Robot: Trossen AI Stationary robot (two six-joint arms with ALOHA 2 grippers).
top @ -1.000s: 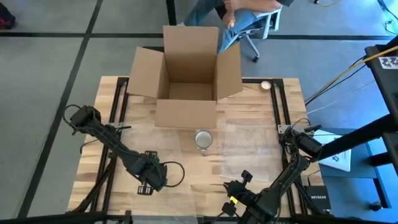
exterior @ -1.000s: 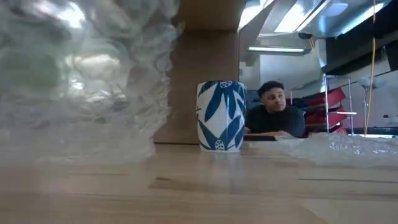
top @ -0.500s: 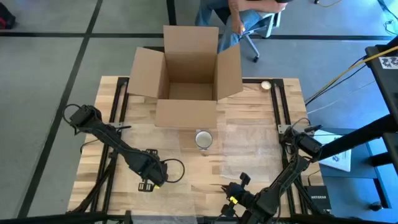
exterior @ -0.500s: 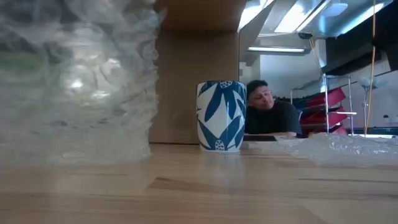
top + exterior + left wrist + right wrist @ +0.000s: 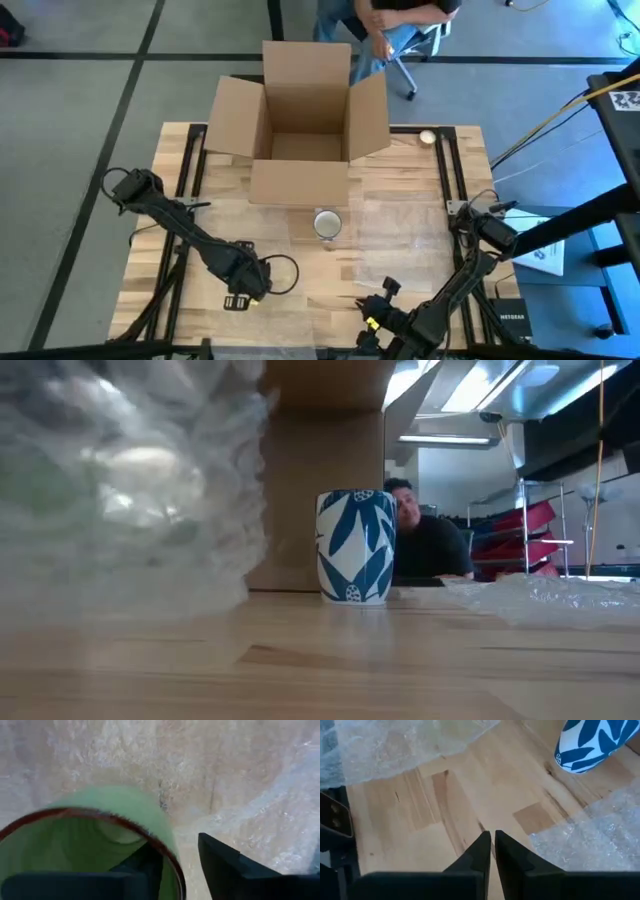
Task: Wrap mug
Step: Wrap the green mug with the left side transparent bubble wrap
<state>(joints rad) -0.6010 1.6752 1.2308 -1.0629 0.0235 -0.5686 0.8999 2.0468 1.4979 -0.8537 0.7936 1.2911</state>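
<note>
Mug stands upright mid-table before the cardboard box as we look down; both arms sit near the front edge. From our left wrist, the left gripper is open around a green cup's rim over bubble wrap. From our right wrist, the right gripper is pressed together, empty. We judge wrapping hasn't begun; next, bring wrap to the mug.

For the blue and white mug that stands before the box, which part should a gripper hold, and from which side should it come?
The blue and white mug stands upright, mouth open upward, apart from the cardboard box. No handle shows. Probably best to come from above and pinch the rim, one finger inside, or else clamp its straight wall from the side facing the arms.
</note>
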